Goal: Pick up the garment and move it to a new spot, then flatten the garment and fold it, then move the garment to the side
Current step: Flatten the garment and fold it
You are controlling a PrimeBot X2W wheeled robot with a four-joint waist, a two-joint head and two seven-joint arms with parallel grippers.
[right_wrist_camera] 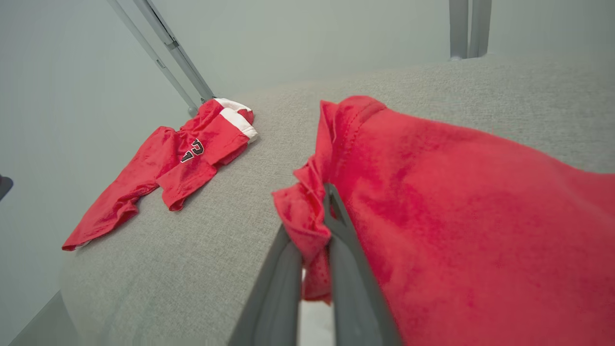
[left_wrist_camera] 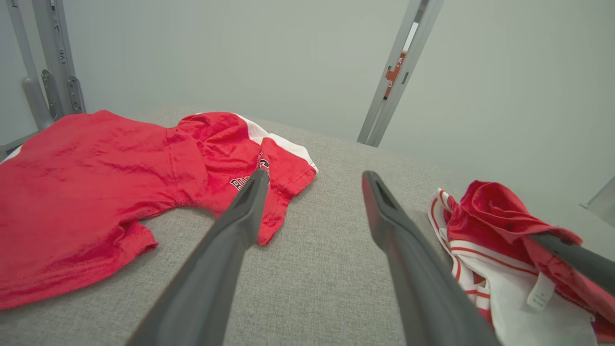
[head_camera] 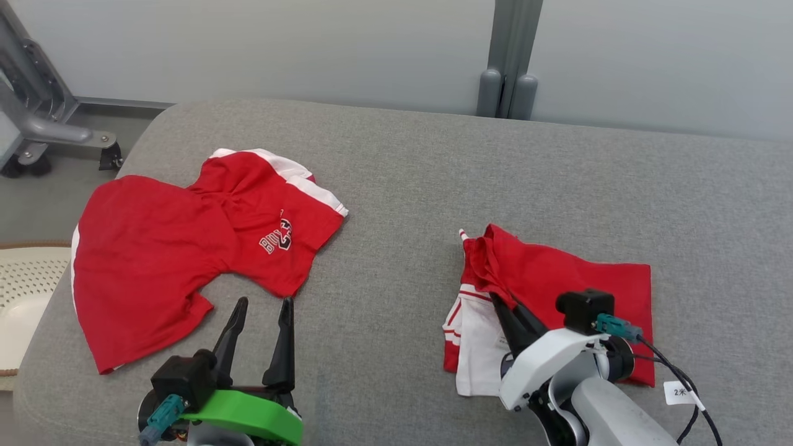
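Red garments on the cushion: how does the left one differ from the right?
The left garment lies spread out, untouched, lettering showing. The right garment is folded over, white inside showing, with its edge pinched by the right pincer. Both are red with white trim.

Counted two red garments: spread garment (head_camera: 155, 260), bunched garment (head_camera: 557, 291). Two grippers were in sight: left gripper (head_camera: 259, 303), right gripper (head_camera: 503, 306). One grey cushion (head_camera: 409, 186) (single wide pad). One pale basket (head_camera: 25, 279), one wheeled frame (head_camera: 43, 124) and one grey post (head_camera: 511, 62) stood beyond.
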